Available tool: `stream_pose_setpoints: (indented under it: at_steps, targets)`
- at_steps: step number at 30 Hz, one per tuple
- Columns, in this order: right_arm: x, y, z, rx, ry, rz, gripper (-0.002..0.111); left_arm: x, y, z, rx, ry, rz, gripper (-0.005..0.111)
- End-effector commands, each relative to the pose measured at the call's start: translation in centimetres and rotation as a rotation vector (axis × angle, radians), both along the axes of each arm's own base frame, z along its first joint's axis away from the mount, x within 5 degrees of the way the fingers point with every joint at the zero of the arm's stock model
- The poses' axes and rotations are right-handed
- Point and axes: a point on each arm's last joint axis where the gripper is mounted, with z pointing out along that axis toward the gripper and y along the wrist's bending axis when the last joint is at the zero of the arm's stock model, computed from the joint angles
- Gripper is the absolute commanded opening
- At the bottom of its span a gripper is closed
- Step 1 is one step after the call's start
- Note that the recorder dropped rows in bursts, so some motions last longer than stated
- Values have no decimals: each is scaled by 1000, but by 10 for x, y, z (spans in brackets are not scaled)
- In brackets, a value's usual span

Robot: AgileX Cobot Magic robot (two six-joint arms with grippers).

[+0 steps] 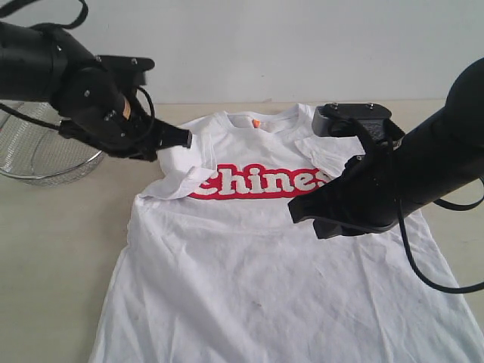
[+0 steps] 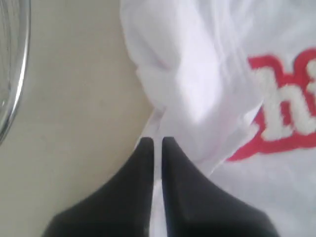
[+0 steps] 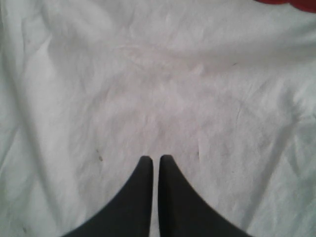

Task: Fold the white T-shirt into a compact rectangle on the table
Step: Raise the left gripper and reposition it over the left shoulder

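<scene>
The white T-shirt [image 1: 249,257] lies face up on the table [image 1: 60,249], its red-outlined lettering [image 1: 257,183] across the chest and an orange tag [image 1: 256,122] at the neck. One sleeve is turned inward over the start of the lettering. My left gripper [image 1: 185,138] is at that sleeve, and in the left wrist view its jaws [image 2: 158,140] are shut with the white cloth [image 2: 197,74] lying below their tips. My right gripper [image 1: 293,213] hovers over the shirt's middle, shut and empty [image 3: 156,158], above plain white cloth [image 3: 158,74].
A silver wire-mesh bowl [image 1: 38,151] stands at the table's far left, behind my left arm; its rim [image 2: 12,74] shows in the left wrist view. Bare tabletop [image 2: 74,123] lies between the bowl and the shirt. A pale wall runs behind the table.
</scene>
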Motion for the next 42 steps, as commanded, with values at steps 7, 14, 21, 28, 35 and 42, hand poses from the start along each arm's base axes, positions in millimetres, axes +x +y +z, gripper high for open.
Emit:
stream_pose_setpoints:
  at_steps: [7, 14, 21, 28, 35, 42]
  targets:
    - [-1, 0, 5, 2, -22, 4, 0, 63, 5, 19, -66, -78, 8, 4]
    - [-1, 0, 5, 2, -22, 4, 0, 91, -8, -2, -86, -60, -22, 4]
    - [-1, 0, 5, 2, -22, 4, 0, 105, -12, -31, -50, -19, -26, 4]
    - [-1, 0, 5, 2, -22, 4, 0, 114, -14, -55, -17, 16, -30, 4]
    - [-1, 0, 5, 2, -22, 4, 0, 120, -14, -72, 13, 27, -39, 4]
    - [-1, 0, 5, 2, -22, 4, 0, 126, 3, -86, 23, 48, -7, 4]
